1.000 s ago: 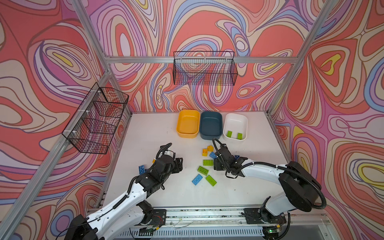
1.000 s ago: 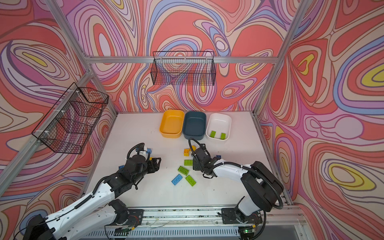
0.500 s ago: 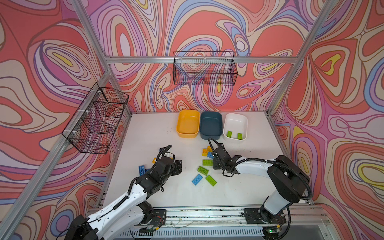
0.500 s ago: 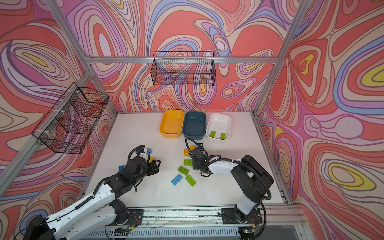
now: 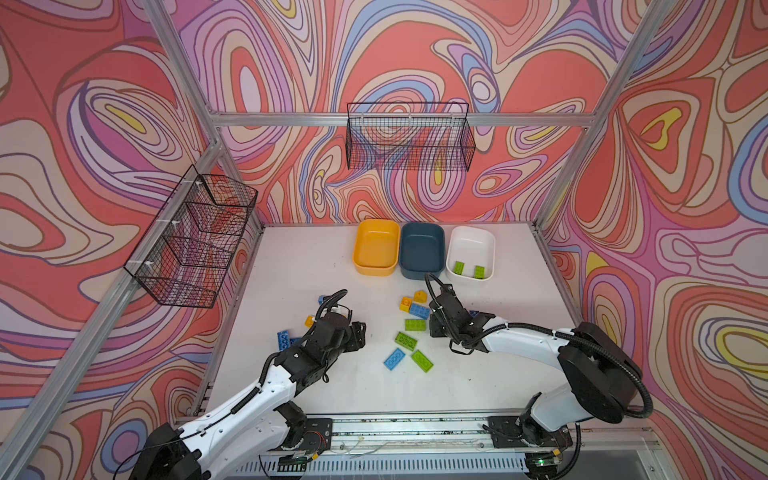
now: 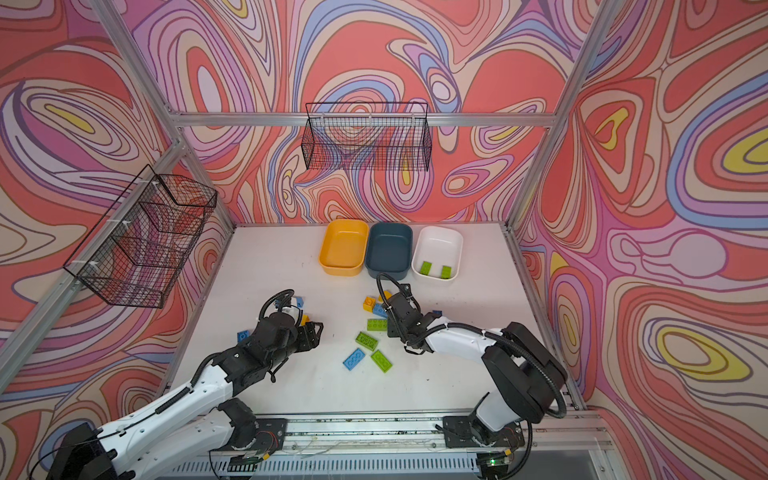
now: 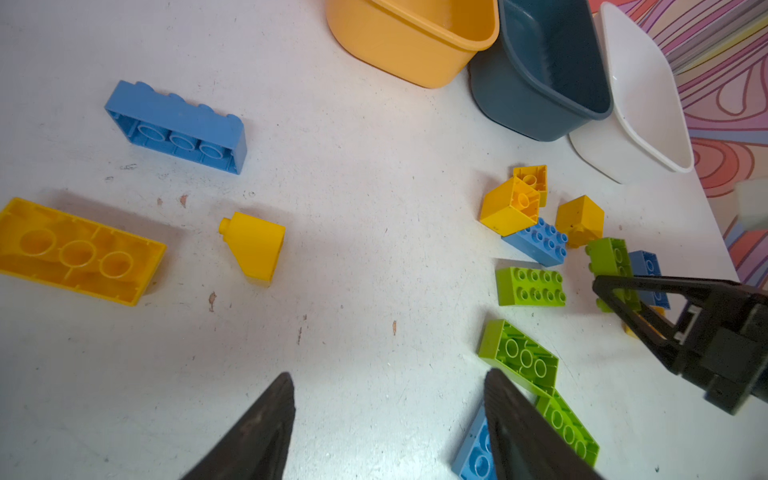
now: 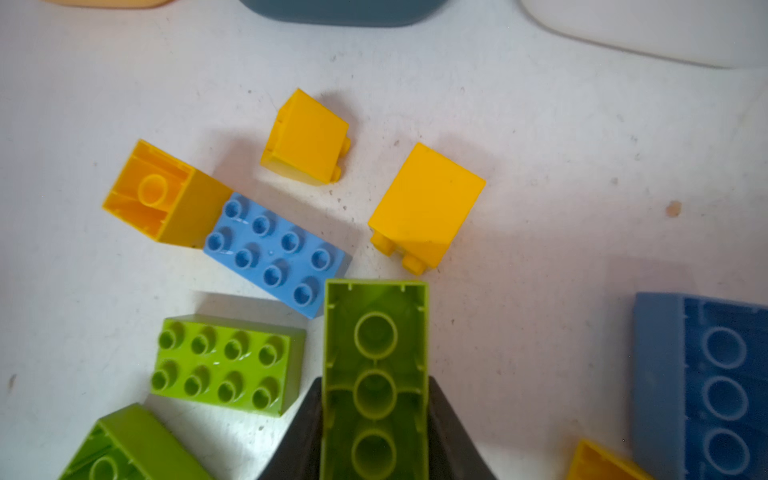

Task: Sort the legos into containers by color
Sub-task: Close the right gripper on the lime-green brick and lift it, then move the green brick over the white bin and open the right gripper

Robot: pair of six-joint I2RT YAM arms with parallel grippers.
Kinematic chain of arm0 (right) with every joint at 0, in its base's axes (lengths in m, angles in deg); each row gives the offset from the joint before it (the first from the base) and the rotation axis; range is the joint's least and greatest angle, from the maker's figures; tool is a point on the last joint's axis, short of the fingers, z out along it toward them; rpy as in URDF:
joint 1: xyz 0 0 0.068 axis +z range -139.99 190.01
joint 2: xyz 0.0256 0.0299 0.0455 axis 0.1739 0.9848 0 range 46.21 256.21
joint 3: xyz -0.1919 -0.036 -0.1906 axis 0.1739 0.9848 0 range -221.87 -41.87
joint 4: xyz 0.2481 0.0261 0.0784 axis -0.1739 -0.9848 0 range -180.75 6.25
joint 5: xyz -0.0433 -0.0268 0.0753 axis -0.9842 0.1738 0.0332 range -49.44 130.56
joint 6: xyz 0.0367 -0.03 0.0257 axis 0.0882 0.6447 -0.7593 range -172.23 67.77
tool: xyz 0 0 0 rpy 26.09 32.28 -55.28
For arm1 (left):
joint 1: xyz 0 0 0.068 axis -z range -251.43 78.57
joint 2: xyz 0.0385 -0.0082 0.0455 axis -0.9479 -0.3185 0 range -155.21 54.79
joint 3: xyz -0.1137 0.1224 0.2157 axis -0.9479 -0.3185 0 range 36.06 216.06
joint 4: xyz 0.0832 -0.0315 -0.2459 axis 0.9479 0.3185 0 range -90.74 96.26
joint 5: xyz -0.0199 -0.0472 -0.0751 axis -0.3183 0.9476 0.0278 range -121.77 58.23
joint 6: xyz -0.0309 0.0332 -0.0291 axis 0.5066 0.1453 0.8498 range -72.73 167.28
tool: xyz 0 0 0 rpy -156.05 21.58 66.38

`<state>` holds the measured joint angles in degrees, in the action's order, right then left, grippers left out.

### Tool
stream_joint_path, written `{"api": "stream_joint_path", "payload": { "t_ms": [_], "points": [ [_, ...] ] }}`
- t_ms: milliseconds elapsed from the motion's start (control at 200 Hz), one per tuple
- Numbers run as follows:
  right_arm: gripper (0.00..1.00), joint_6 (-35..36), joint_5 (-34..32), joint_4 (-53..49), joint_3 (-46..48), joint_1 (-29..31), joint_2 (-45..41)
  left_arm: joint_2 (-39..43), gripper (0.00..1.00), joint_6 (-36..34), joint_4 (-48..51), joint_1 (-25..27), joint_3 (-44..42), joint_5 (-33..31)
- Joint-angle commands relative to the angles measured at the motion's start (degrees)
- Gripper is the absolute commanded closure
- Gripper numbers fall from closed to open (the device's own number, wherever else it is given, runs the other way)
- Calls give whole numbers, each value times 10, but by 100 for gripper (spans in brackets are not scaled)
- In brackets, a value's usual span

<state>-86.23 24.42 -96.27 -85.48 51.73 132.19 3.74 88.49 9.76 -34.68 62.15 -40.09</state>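
Closure of right gripper on lime green brick, jaws apart a second ago
Brick clamped among loose legos, short of white tub; lift and carry now possible; left gripper jaws apart, empty

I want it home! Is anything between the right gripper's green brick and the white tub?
Only a low yellow brick lies between the green brick and the white tub; lifted, it probably clears that.

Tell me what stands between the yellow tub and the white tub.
The dark teal tub stands between the yellow tub and the white tub, close beside both; both top views show it.
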Motion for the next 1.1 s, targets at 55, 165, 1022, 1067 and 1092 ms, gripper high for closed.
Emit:
{"api": "stream_joint_path", "payload": {
  "t_ms": [55,165,1022,1067,1092],
  "points": [
    [72,11,5,-49,-24,2,-47,-6,28,9,-10,0,10,6],
    [72,25,7,-80,-52,-2,-70,-14,28,8,-14,0,10,9],
    [74,90,192,-43,-292,-322,82,-11,29,10,0,10,-11,26],
    [74,89,194,-39,-302,-330,104,-15,29,10,-1,10,-11,28],
    [75,88,193,-37,-308,-333,115,-17,29,11,-2,11,-11,30]
  ]
}}
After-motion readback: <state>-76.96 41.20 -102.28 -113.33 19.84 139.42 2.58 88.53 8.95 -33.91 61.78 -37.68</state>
